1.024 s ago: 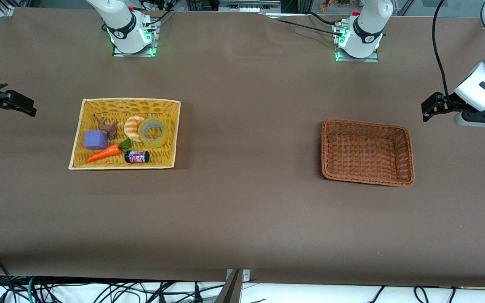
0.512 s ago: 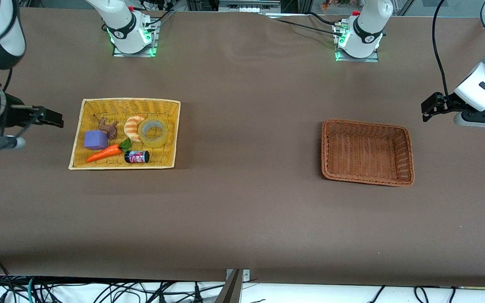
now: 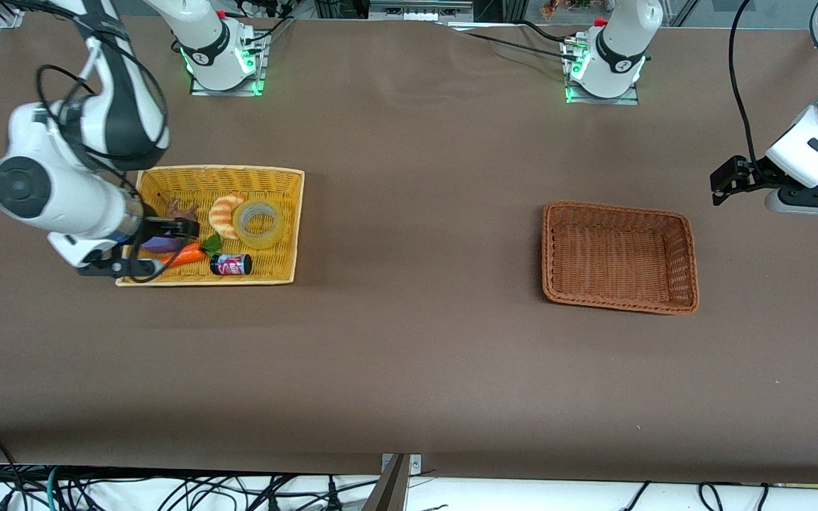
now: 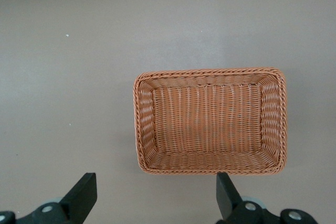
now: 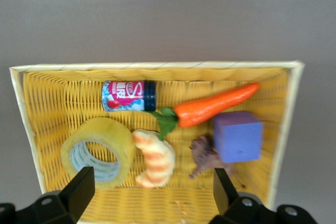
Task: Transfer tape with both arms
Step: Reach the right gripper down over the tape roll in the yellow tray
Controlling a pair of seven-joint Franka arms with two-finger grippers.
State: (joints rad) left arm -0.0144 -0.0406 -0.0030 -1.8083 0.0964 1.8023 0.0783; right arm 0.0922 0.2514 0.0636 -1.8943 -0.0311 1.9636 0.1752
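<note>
The tape [image 3: 258, 224], a yellowish translucent ring, lies flat in the yellow wicker tray [image 3: 217, 174], touching the striped croissant toy [image 3: 223, 215]. It also shows in the right wrist view [image 5: 98, 152]. My right gripper [image 3: 182, 228] hangs open and empty over the tray's end nearer the right arm's end of the table, above the purple cube. In its wrist view the right gripper [image 5: 152, 192] has its jaws spread wide. My left gripper [image 3: 724, 182] waits open and empty above the table beside the brown basket [image 3: 618, 211]. In its wrist view the left gripper [image 4: 155, 195] holds nothing.
The yellow tray [image 5: 157, 66] also holds a croissant toy [image 5: 155, 158], an orange carrot [image 5: 215, 106], a purple cube [image 5: 237, 136], a small dark jar [image 5: 128, 95] and a brown toy [image 5: 205, 156]. The brown basket [image 4: 210, 72] is empty.
My right arm has swung in from the right arm's end of the table to over the yellow tray. The left arm has not moved. The tape lies where it was.
</note>
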